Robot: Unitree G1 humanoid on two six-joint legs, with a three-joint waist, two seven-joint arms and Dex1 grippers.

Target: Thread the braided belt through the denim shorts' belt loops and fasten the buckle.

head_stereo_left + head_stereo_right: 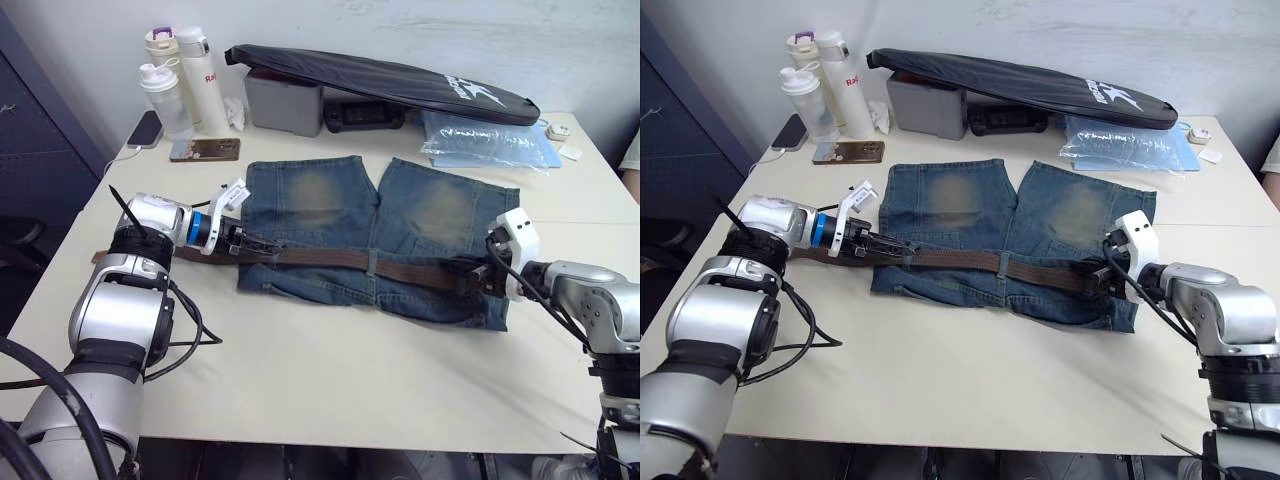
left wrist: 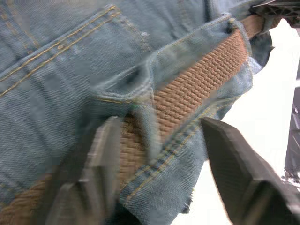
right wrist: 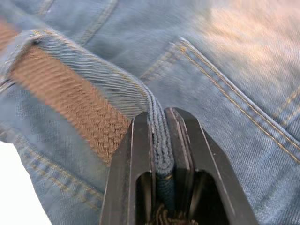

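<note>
Belt lay along the waistband, denim edge pinched

You had the denim shorts (image 1: 380,225) flat on the table (image 1: 330,370), the braided belt (image 1: 330,258) running from 9 to 3 o'clock across the waistband. Your right gripper (image 3: 161,154) was clamped together on the waistband's edge (image 3: 159,131) at the 3 o'clock end. Your left gripper (image 2: 159,154) stood with jaws apart, straddling the belt at the 9 o'clock end.

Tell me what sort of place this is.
Probably an office or lab workroom: a plain table against a wall, with drink bottles, a phone and a black carry bag behind the denim shorts.
</note>
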